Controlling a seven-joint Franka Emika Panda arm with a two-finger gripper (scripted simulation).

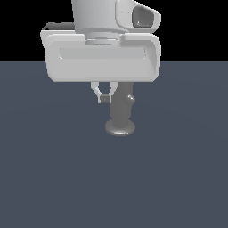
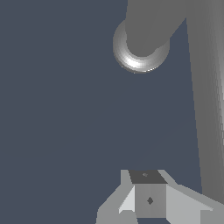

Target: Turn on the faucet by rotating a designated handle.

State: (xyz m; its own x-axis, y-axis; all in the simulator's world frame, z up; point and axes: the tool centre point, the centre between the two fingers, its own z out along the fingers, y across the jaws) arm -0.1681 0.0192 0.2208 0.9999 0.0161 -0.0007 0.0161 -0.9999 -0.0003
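The faucet (image 1: 120, 111) stands at frame centre in the exterior view, its handle (image 1: 130, 99) seen end-on as a knob on its right side. The claw (image 1: 104, 99), fingers pressed together on nothing, hangs just left of the faucet.

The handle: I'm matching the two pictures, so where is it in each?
Exterior view: the handle shows end-on as a small knob on the faucet, right of the claw.
Wrist view: a long rod beside the claw.
Shared landmark: the faucet's round foot.
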